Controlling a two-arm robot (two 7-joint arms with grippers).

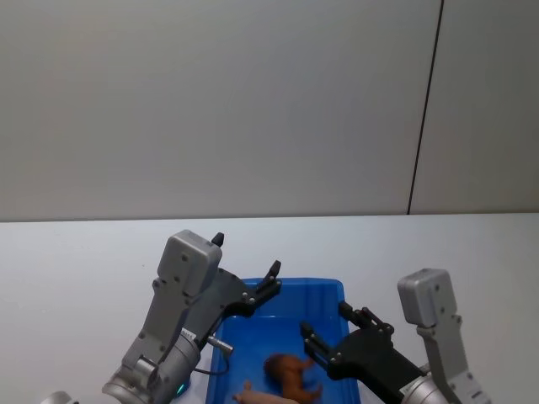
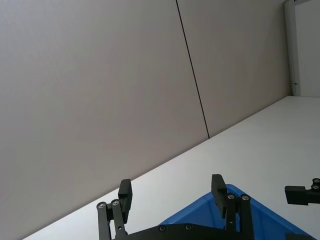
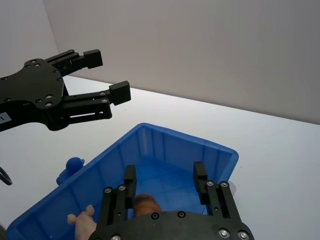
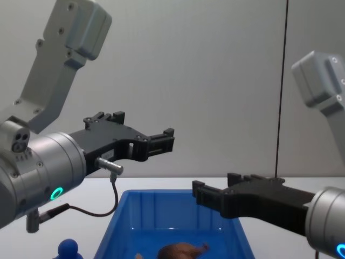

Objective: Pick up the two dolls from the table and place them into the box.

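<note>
Left gripper [image 1: 247, 256]: arm raised above the box's [image 1: 313, 284] left rim, fingers spread, empty.
Right gripper [image 1: 327, 323]: arm low over the box's right side, fingers spread, empty.
Brown doll [image 1: 290, 374], pink doll [image 1: 261, 396]: inside the box.

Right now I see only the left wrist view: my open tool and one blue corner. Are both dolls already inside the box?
Observer: The brown doll lies on the floor of the box.
Operator: And the pink one?
Observer: The pink doll lies inside too, beside the brown one, toward the robot's left.
Operator: Where is the right tool?
Observer: The right tool hangs open above the box, holding nothing.
</note>
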